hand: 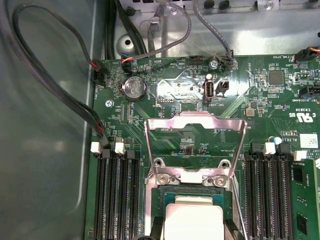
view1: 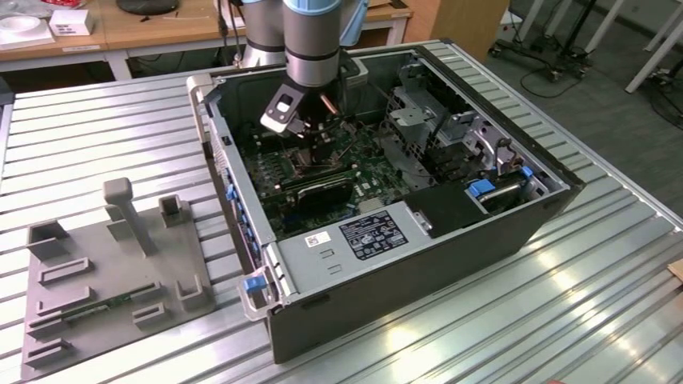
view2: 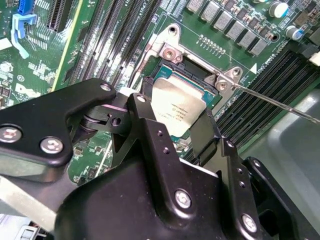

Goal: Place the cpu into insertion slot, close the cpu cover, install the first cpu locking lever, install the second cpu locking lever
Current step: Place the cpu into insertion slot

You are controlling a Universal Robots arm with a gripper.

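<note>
One pincer (view2: pixel 175 114) grips printed cpu (hand: pixel 192 222) at insertion slot (hand: pixel 167 200).

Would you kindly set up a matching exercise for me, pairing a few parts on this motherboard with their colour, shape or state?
Things:
1 the cpu
2 the cpu cover
3 the coin battery
4 the memory slots

States:
A long, black, lying in rows
B silvery frame, swung open
C round and silvery
D pale square over the insertion slot

Pairs: 1-D, 2-B, 3-C, 4-A.
</note>
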